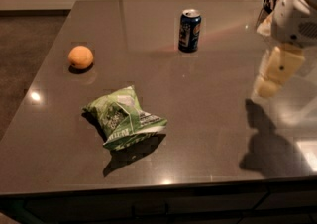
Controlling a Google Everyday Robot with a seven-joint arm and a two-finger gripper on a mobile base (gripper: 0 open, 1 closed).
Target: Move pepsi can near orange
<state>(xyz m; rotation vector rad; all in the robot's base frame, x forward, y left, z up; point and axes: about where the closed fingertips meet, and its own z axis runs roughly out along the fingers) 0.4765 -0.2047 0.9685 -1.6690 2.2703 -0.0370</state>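
On the table we see the orange far left, the green chip bag nearer the front edge, and the pepsi can upright toward the back. Our hand hovers at the right, well apart from the can, which lies to its left and farther back. The hand is wide open.

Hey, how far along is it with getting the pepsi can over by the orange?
Nothing looks done yet: the pepsi can stands upright at the far middle of the table, well apart from the orange on the left. In hand: the gripper hangs at the right edge, clear of the can. Left: reach, grasp, carry it over, set it down.
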